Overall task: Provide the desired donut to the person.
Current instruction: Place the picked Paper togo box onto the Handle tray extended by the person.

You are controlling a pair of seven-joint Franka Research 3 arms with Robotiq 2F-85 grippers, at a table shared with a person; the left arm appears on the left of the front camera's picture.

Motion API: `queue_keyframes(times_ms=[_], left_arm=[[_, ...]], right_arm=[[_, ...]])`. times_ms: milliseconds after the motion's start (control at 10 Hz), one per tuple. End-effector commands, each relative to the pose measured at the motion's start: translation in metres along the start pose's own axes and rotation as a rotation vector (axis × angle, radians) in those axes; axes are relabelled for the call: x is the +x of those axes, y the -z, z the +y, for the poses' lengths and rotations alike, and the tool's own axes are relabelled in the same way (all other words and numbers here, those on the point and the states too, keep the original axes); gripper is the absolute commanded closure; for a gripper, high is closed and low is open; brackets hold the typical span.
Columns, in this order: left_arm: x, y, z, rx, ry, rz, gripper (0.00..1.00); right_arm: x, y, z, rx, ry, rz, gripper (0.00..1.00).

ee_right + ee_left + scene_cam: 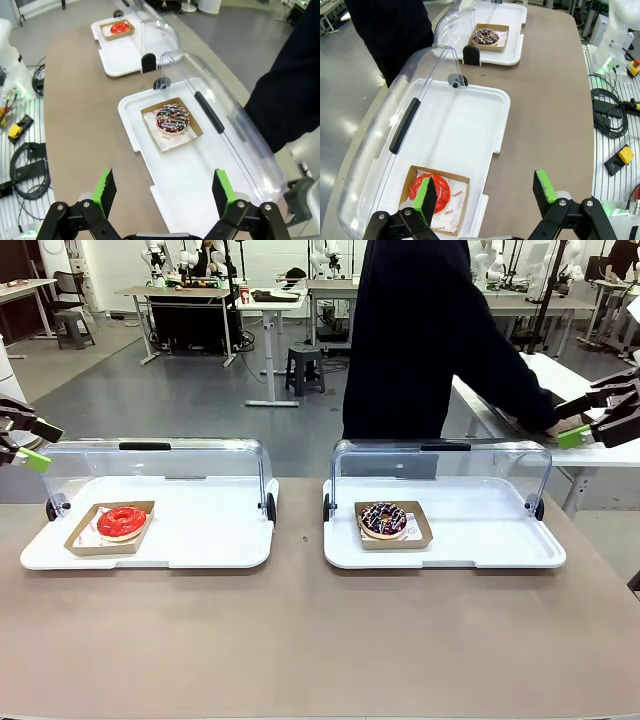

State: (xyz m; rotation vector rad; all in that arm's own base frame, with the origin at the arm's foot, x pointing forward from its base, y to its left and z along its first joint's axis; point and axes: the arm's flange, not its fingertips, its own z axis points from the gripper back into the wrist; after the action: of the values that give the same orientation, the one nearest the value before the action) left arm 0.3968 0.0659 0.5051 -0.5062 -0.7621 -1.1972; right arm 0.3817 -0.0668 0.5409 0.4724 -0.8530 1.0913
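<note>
1. Two white trays stand side by side on the brown bench (320,640), each with its clear domed lid swung back toward the far side. The left tray (200,540) holds a red-glazed donut (122,521) on a cardboard square; the right tray (480,540) holds a chocolate sprinkled donut (383,520) on its own cardboard square.
2. The person (430,340) stands at the far side, behind the right tray, leaning toward the scene's right. No hand points at either donut, so I cannot tell which one is wanted.
3. The left tool (22,445) hangs released, jaws spread and empty, at the far left edge above the left tray's lid. In its wrist view the red-glazed donut (431,191) lies just beneath and ahead of the left tool (487,192).
4. The right tool (590,425) is likewise released and empty, at the far right edge. In its wrist view the chocolate sprinkled donut (173,118) lies straight ahead of the right tool (165,192), centred between the fingers but farther off.
5. Judgement: each arm is nearer its own tray, so the chosen donut decides the arm.
</note>
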Motion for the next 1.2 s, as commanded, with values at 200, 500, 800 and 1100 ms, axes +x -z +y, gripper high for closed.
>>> queue_keyframes(times_ms=[200,500,800,1100], left_arm=[[0.0015,0.001,0.001,0.0,0.003,-0.015,0.0],[0.0015,0.001,0.001,0.0,0.003,-0.015,0.0],[0.0015,0.001,0.001,0.0,0.003,-0.015,0.0],[0.0015,0.001,0.001,0.0,0.003,-0.015,0.0]], right_arm=[[0.0072,0.0034,-0.0057,-0.023,-0.012,0.008,0.0],[0.0051,-0.0007,-0.0006,-0.01,-0.006,0.007,0.0],[0.0051,-0.0007,-0.0006,-0.01,-0.006,0.007,0.0],[0.0051,-0.0007,-0.0006,-0.01,-0.006,0.007,0.0]])
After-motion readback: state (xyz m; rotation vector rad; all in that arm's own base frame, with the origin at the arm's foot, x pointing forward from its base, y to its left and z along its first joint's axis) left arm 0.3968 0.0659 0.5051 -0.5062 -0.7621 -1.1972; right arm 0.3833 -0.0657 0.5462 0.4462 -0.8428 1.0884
